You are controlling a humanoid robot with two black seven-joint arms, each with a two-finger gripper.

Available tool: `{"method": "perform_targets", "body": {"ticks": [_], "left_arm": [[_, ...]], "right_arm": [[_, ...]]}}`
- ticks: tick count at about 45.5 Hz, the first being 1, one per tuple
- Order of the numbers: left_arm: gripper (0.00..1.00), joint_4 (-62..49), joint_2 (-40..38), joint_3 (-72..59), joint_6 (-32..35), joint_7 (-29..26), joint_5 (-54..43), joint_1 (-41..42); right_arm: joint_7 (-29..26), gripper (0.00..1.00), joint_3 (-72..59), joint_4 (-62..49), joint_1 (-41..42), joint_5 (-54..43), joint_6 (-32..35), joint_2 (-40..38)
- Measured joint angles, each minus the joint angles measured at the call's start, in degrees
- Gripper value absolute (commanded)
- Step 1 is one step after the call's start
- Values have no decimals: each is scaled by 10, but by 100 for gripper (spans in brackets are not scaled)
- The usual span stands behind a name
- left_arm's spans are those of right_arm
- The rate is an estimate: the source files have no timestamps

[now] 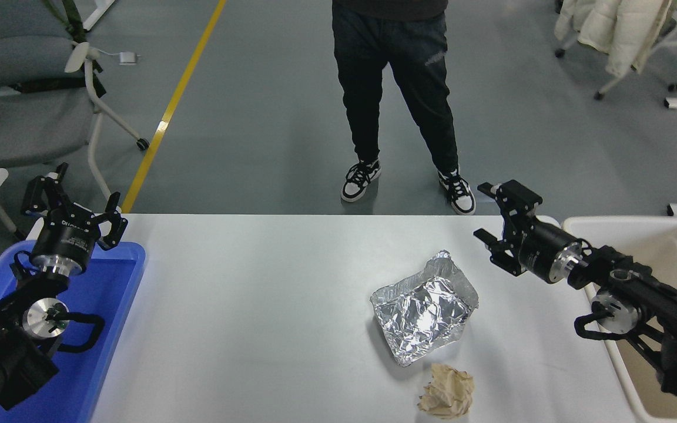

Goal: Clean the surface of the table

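Crumpled foil tray (424, 314) beside brown paper wad (447, 390)

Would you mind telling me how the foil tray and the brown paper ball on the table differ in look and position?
The foil tray is shiny, silver and open like a shallow dish; the paper ball is dull tan and crumpled into a wad. The foil tray is clearly the larger. It lies farther from the robot, nearer the open right gripper; the paper ball sits by the near edge. Both are crinkled and rest apart on the white table, neither held.
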Motion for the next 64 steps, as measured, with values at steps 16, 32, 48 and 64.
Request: {"method": "perform_targets", "body": {"ticks": [16,32,48,64], "left_arm": [[100,0,0,0,0,0,0,0],[100,0,0,0,-1,0,0,0],[100,0,0,0,-1,0,0,-1],[100,0,0,0,-1,0,0,0]], "right_arm": [[-30,99,-246,14,186,-87,-30,-16],[-38,99,-402,49,267,-235,-60,-11],[-39,99,-480,25,252,-312,-99,33],[-35,99,-498,-57,194,-322,-120,86]]}}
